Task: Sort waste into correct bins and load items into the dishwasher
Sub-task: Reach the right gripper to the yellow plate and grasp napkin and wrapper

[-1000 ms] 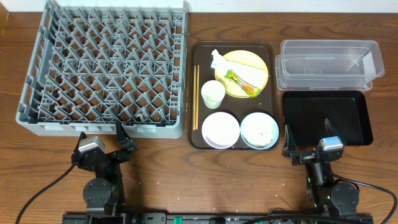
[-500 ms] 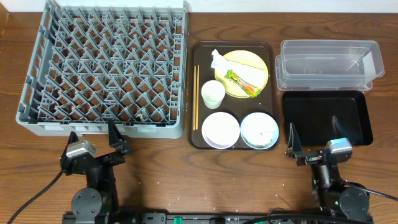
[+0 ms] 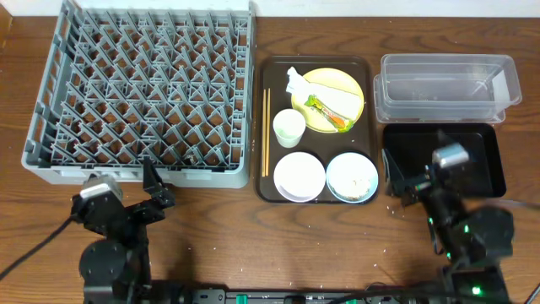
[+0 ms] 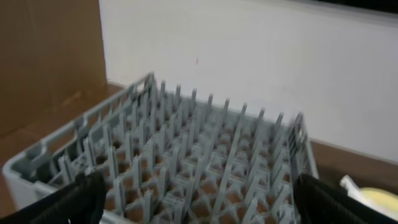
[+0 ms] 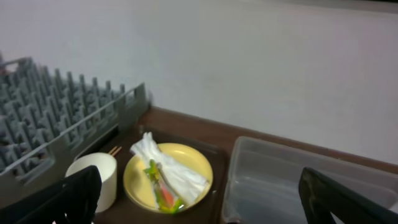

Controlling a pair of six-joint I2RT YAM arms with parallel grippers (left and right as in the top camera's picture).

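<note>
Snack wrapper (image 3: pixel 327 112) lying on yellow plate (image 3: pixel 350 84), in brown tray (image 3: pixel 314 60) – untouched. L + R jaws both standing wide apart, gripping nothing, near counter (image 3: pixel 253 245) front. Judging wrapper light, crinkly, slippery – pinching across narrow middle prob. best.

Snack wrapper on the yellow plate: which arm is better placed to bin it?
Probably right: the open right gripper hovers at the black tray, nearer the snack wrapper; the left gripper faces the dish rack.

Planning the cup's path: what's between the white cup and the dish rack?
Overhead view: the wooden chopsticks lie lengthwise on the brown tray, along its left side, between the white cup and the dish rack. Nothing else but tray rim.
</note>
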